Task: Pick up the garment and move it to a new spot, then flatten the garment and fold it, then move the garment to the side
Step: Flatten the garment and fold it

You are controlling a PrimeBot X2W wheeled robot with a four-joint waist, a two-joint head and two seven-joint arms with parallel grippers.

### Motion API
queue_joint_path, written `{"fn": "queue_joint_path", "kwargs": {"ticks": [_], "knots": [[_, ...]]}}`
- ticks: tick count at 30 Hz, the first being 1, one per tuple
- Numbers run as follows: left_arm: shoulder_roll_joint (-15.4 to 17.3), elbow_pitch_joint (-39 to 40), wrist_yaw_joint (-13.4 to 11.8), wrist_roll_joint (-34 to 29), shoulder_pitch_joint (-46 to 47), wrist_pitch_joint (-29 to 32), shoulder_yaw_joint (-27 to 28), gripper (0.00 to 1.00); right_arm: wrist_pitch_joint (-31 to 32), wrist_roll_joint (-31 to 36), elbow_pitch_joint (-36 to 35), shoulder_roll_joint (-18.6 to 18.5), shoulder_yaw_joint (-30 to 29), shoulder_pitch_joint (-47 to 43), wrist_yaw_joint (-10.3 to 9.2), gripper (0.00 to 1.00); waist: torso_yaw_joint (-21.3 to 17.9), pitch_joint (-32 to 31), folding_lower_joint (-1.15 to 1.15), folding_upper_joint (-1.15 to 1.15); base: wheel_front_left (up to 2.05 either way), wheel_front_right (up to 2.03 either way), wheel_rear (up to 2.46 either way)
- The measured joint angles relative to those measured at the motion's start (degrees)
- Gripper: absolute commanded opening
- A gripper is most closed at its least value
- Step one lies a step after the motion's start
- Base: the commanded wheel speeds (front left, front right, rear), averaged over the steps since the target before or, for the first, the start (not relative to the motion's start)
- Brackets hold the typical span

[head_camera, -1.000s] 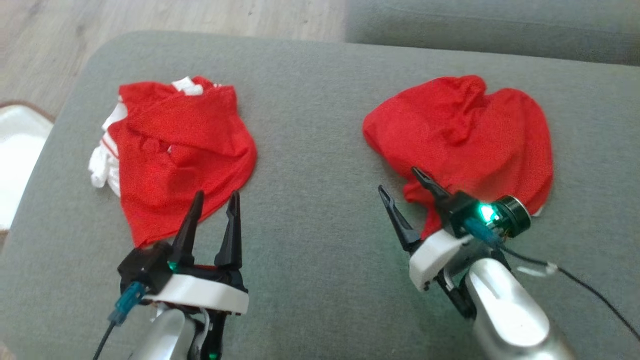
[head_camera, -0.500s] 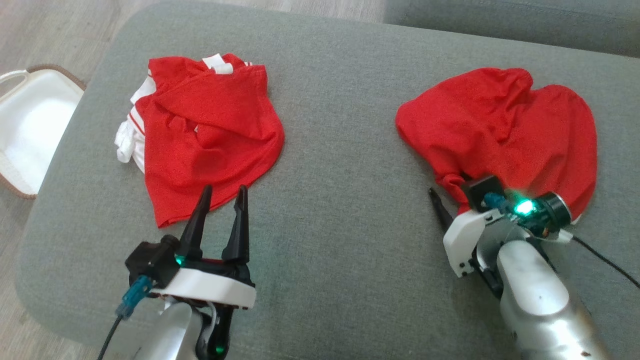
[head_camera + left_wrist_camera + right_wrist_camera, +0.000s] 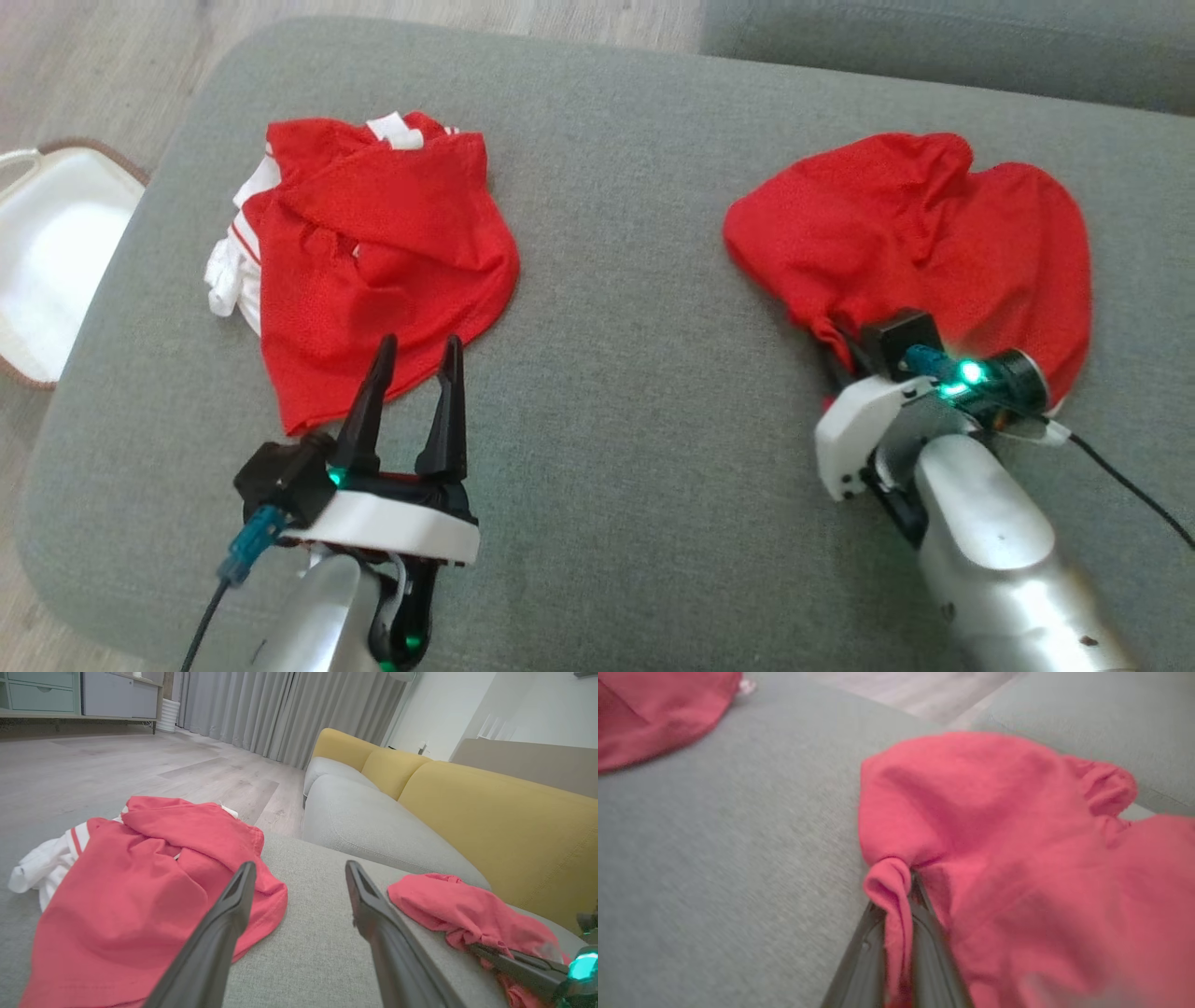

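Far left, at 9 o'clock of the head view, off the grey cushion (image 3: 635, 392): a white basket (image 3: 47, 243). Next, at 10 o'clock, a crumpled red-and-white garment (image 3: 373, 252), long axis from 11 to 5. By its lower hem, at 7 o'clock, the left gripper (image 3: 420, 345): fingers apart, empty, pointing to 12; contact with that cloth not clear.

Across bare cushion to 2 o'clock: the mostly red garment (image 3: 934, 224), heaped, widest from 9 to 3. Clamped on a rolled fold at its 7 o'clock edge: the right gripper (image 3: 906, 891), fingers together with cloth squeezed between them. Bulk of the heap up and away toward 1 o'clock from that pinch; nearer arm plainly the right.

Probably calls for a lift and carry, with the weight trailing on the 1 o'clock side; may slip, with so thin a fold in the grip.

No brand, label or legible writing anywhere; only white stripes on the left piece.
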State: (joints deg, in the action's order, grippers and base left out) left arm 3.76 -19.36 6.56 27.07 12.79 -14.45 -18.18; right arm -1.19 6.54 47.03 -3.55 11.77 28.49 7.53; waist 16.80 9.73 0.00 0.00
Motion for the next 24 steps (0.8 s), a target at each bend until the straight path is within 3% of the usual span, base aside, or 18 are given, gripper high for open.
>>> {"fn": "queue_joint_path", "kwargs": {"ticks": [7, 12, 18, 24], "knots": [[-0.19, -0.33, 0.07, -0.90, -0.32, 0.00, 0.75, 1.00, -4.57, -15.10, -9.39, -0.01, 10.62, 2.43, 0.00, 0.00, -0.90, -2.38, 0.00, 0.00, 0.00, 0.00, 0.00], [-0.23, -0.51, 0.08, -0.92, -1.10, 0.00, 1.36, 1.00, -7.26, -25.63, -17.47, 0.00, 13.80, 8.73, 0.00, 0.00, -1.44, -4.32, 0.00, 0.00, 0.00, 0.00, 0.00], [0.19, -0.07, 0.08, -0.93, -4.54, 0.00, 2.66, 1.00, -7.25, -29.62, -20.14, -0.02, 6.49, 14.59, 0.00, 0.00, -3.48, -5.85, -0.01, 0.00, 0.00, 0.00, 0.00], [0.55, 1.04, 0.08, -1.34, -4.85, 0.00, 2.88, 1.00, -1.65, -28.44, -18.38, -1.43, -4.25, 6.34, 0.00, 0.00, -6.47, -5.39, -0.01, 0.00, 0.00, 0.00, 0.00]]}}
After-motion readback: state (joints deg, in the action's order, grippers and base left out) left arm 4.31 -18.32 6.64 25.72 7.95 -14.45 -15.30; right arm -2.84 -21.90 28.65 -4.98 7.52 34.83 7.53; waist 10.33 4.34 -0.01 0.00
